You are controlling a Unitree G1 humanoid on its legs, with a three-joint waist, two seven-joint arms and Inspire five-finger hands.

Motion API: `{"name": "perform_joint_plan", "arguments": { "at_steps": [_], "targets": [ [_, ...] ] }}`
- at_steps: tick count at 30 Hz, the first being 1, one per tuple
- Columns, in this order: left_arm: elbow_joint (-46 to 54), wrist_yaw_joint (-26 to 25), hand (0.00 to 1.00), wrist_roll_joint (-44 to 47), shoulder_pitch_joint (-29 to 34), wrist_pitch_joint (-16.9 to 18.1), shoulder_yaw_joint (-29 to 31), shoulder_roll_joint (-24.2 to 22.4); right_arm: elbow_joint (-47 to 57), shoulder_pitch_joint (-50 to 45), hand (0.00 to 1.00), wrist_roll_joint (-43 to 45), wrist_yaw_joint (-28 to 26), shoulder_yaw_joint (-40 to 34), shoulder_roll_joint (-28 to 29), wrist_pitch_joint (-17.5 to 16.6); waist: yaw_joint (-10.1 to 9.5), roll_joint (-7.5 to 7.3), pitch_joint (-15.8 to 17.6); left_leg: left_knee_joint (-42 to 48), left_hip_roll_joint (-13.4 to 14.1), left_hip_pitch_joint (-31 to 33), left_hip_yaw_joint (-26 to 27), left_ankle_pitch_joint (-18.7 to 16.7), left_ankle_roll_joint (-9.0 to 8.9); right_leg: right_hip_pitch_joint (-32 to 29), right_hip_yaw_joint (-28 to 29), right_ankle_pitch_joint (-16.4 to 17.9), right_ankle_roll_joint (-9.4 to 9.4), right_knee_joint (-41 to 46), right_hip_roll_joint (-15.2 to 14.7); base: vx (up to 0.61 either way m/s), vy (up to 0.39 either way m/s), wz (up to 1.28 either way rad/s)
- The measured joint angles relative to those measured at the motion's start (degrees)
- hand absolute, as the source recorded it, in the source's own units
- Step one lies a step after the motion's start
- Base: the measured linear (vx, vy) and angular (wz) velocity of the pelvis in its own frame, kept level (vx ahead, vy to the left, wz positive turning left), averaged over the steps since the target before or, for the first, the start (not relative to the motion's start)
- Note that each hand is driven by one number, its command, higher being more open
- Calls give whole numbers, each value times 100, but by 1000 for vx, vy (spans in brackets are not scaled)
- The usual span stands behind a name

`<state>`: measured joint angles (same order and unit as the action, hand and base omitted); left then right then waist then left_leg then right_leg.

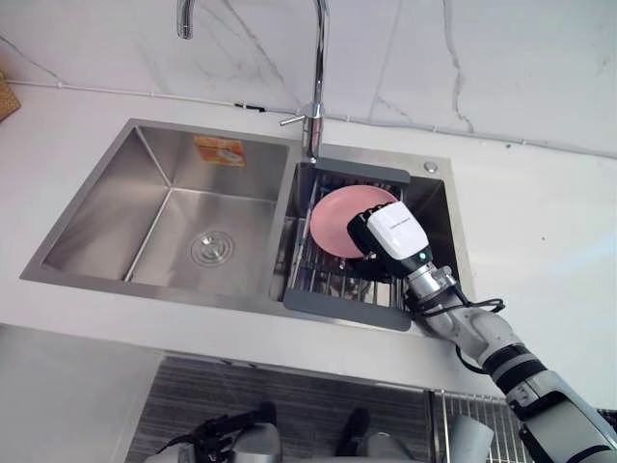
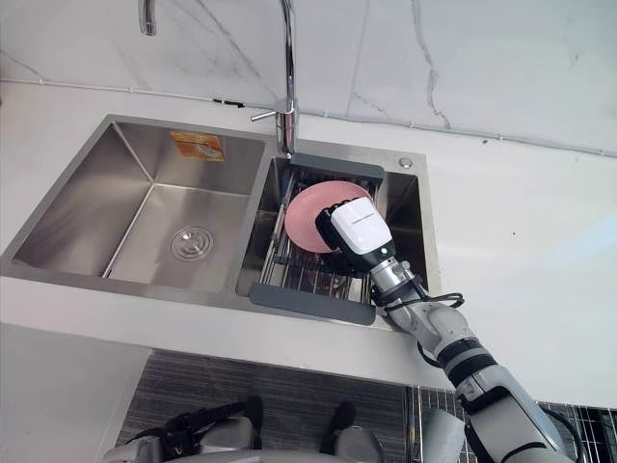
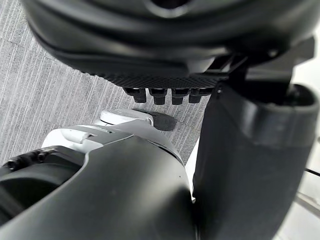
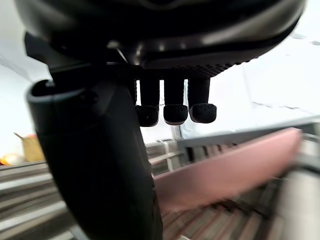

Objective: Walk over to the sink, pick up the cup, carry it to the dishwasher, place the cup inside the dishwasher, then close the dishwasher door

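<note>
The only label you have is the orange sticker (image 1: pixel 220 150) on the back wall of the left basin, and its print is too small to read. The small print on the white cover of your right hand (image 1: pixel 390 236) is also illegible.

The sink (image 1: pixel 154 154) is brushed stainless steel with two square-cornered basins, and a round ribbed drain (image 1: pixel 210 249) sits in the left one. A slim chrome faucet (image 1: pixel 316 87) arches up from the divider in front of a white veined marble wall (image 1: pixel 482 58). The counter (image 1: pixel 540 222) is smooth and pale.

At centre frame, a wire rack with a dark grey frame (image 1: pixel 342 309) spans the right basin. A round, matte pink plate (image 1: pixel 337 217) leans in it on edge. Your right hand hangs just over the plate's right side. In the right wrist view its fingers (image 4: pixel 175 107) hang loosely extended and grip nothing, and the plate's pink rim (image 4: pixel 225 170) shows past them, clear of the tips.

In the left wrist view, your left hand (image 3: pixel 165 45) hangs above ribbed grey flooring (image 3: pixel 55 100), with its fingers (image 3: pixel 160 95) relaxed and empty.
</note>
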<state>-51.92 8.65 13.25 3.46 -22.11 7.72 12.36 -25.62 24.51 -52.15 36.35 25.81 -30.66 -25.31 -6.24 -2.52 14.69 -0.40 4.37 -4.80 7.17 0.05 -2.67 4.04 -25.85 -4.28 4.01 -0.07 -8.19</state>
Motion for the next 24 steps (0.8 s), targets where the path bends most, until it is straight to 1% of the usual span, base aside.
{"name": "perform_joint_plan", "arguments": {
  "at_steps": [7, 12, 13, 16, 24],
  "targets": [
    [-4, 6, 100, -1, 64, -1, 151, 14, 45, 0, 0, -3, 3, -5, 115, 1, -33, -129, -62, -55, -24, -72, 14, 7, -3, 37, 16, -8, 12, -21, -13, 0, 0, 0],
    [-3, 10, 100, -8, 83, -8, 196, 14, 225, 0, 0, -3, 9, -95, 116, 1, -25, -141, -69, -68, -41, -87, 28, 11, 1, 37, 35, -14, 21, -24, -24, 0, 0, 0],
    [-1, 12, 100, -36, 84, -9, 200, 14, 278, 0, 100, -3, 9, -140, 116, 3, -21, -145, -71, -80, -44, -96, 29, 19, 1, 37, 37, -16, 24, -24, -26, 0, 0, 0],
    [1, 20, 100, -99, 84, -9, 201, 14, 322, 0, 100, -3, -3, -179, 117, 34, -14, -146, -72, -104, -49, -138, 37, 26, 0, 63, 45, -17, 26, -27, -27, 0, 0, 0],
    [1, 20, 100, -125, 103, -15, 199, 15, 283, -56, 100, 10, -102, -187, 161, 385, 2, -145, -72, -147, -77, -223, 36, 55, 7, 129, 47, -26, 38, -42, -45, 0, 0, 0]
  ]
}}
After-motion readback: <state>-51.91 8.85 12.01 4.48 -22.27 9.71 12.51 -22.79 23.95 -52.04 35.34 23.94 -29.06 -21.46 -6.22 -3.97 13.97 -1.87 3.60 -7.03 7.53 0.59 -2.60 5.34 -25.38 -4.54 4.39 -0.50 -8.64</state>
